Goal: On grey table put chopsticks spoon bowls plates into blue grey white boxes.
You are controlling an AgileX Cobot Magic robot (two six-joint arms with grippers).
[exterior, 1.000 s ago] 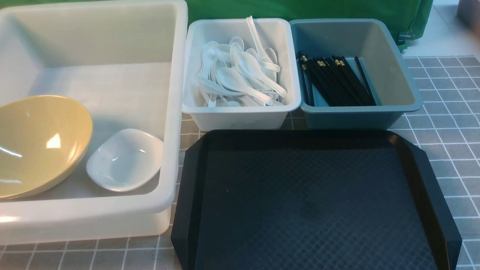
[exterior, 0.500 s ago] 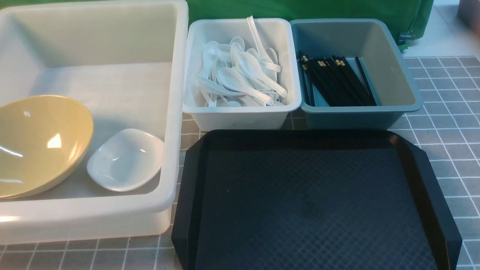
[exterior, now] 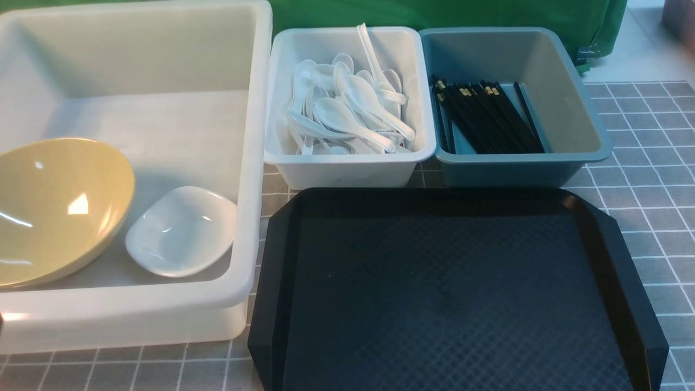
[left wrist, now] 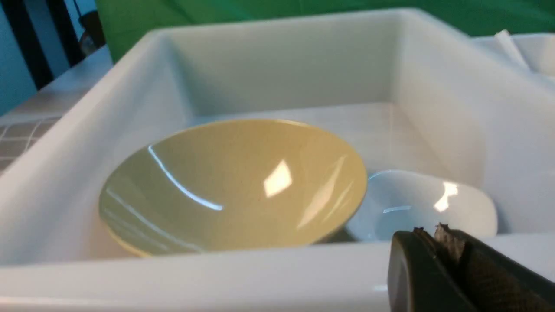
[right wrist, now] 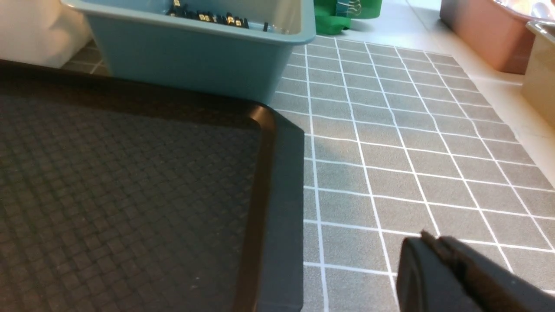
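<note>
A yellow bowl (exterior: 54, 209) and a small white dish (exterior: 182, 231) lie inside the large white box (exterior: 255, 136) at the left. Several white spoons (exterior: 347, 111) fill the small white box (exterior: 347, 165). Black chopsticks (exterior: 486, 117) lie in the blue-grey box (exterior: 575, 108). The left wrist view shows the bowl (left wrist: 234, 186) and dish (left wrist: 425, 201) beyond the box's near wall, with my left gripper (left wrist: 431, 232) shut and empty outside that wall. My right gripper (right wrist: 431, 240) is shut and empty over the grey table (right wrist: 390, 151), beside the tray's corner. Neither gripper appears in the front view.
A black tray (exterior: 450, 293) with nothing on it lies in front of the two small boxes. A green cloth (exterior: 434, 13) hangs behind the boxes. A pinkish bin (right wrist: 485, 30) stands off the table's far right.
</note>
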